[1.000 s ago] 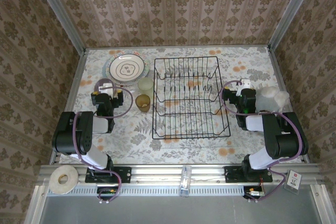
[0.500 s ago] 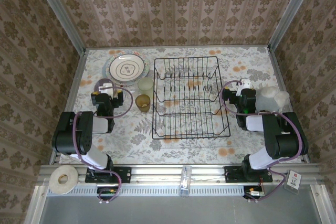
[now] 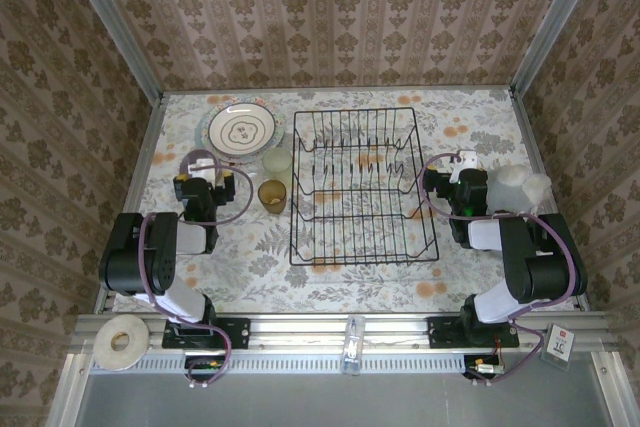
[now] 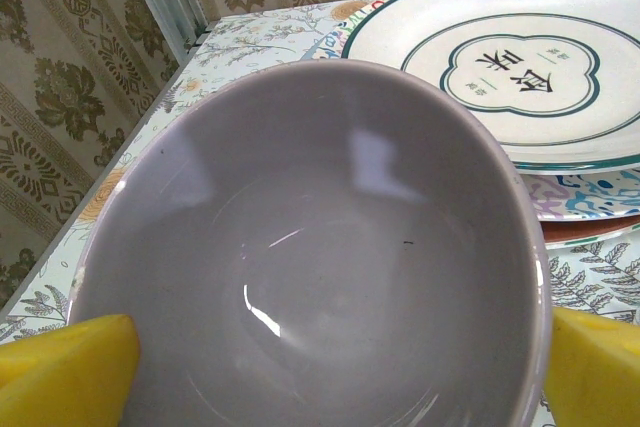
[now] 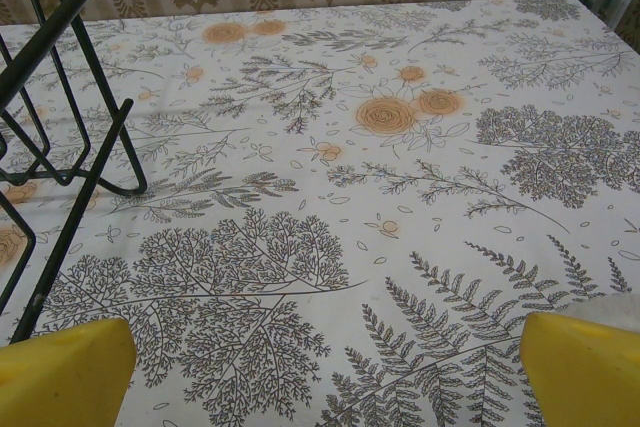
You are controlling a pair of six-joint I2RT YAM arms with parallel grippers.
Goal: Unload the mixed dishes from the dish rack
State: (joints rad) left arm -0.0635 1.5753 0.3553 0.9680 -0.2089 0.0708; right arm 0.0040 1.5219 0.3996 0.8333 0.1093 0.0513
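- Dead centre of the counter [image 3: 250, 267]: the black wire dish rack [image 3: 365, 187], flat on its base, tines pointing up.
- Off to the rack's left, out on the floral counter: the patterned plate [image 3: 240, 128] at the far-left corner. Then the pale-green cup [image 3: 276, 161] nearer, then the amber-brown cup [image 3: 272, 195] nearer again, just beside the rack's left side.
- Close in from the left wrist: that plate, white with green rings and a printed centre, lying on top of a speckled plate [image 4: 585, 192] with a blue-flecked rim.
- And the lilac bowl [image 3: 200, 164]: upright on the counter, mouth up, just in front of the plate stack, apart from both cups.
- Down at the bowl, the left tool [image 3: 198, 175], yellow left fingers [image 4: 65, 372] spread wide, one at each side of the bowl's near wall. Touching it or just beside it? Cannot tell.
- Over to the right tool [image 3: 452, 165]: near the rack's right side, low over the counter, yellow right fingers [image 5: 65, 372] spread wide with floral cloth between them.
- At the left edge of the right wrist view: the rack's corner wire, apart from the near finger.
- Beside the right wrist, toward the counter's right edge: a cluster of pale dishes [image 3: 520, 185], too washed out to tell apart.
- On the rail at the near left: a roll of tape [image 3: 118, 342].
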